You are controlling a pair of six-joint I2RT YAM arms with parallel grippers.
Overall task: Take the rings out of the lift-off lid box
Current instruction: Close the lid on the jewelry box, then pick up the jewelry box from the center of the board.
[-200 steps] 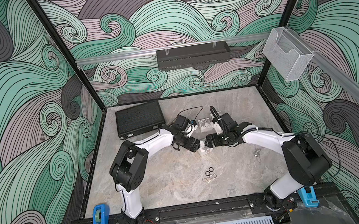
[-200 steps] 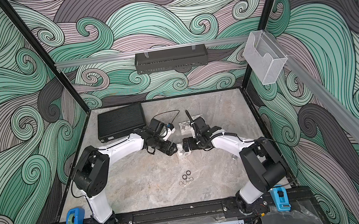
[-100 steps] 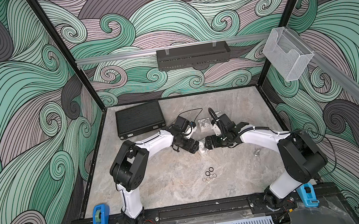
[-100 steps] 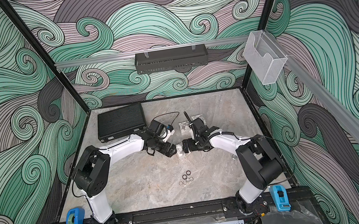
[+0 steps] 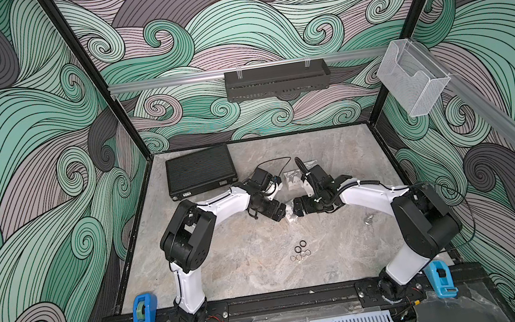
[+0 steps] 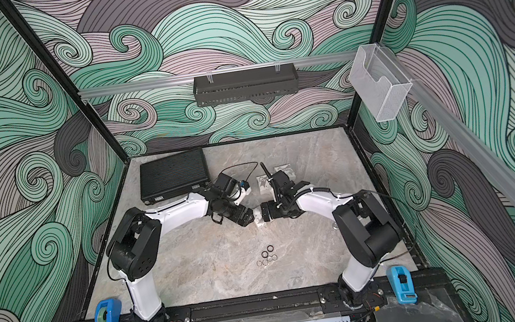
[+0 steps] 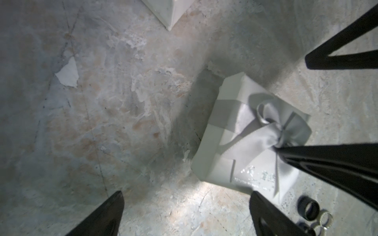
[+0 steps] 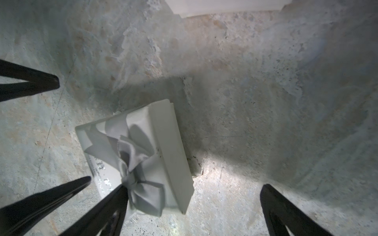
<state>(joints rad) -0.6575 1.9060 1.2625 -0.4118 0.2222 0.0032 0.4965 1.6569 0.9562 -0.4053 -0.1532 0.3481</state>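
Note:
The lift-off lid box (image 5: 289,211) (image 6: 258,217) is small and white with a grey ribbon bow (image 7: 268,130) (image 8: 133,163). It lies on the table between my two gripper tips. Left gripper (image 5: 282,212) (image 7: 184,204) is open, with the box just off one finger. Right gripper (image 5: 296,209) (image 8: 192,198) is open too; one of its fingers (image 8: 114,200) (image 7: 327,163) touches the bow knot. Several rings (image 5: 300,250) (image 6: 268,255), black and pale silvery, lie loose on the table nearer the front, and some of the rings (image 7: 308,210) show beside the box.
A black ribbed case (image 5: 200,170) lies at the back left. Two more white boxes (image 5: 291,177) (image 5: 311,163) sit behind the grippers. A small metal item (image 5: 369,219) rests by the right arm. Blue tape dispensers (image 5: 142,312) (image 5: 441,279) stand at the front corners.
The right arm's elbow has swung slightly inward. Both grippers stay open at the box, and the rings have not moved.

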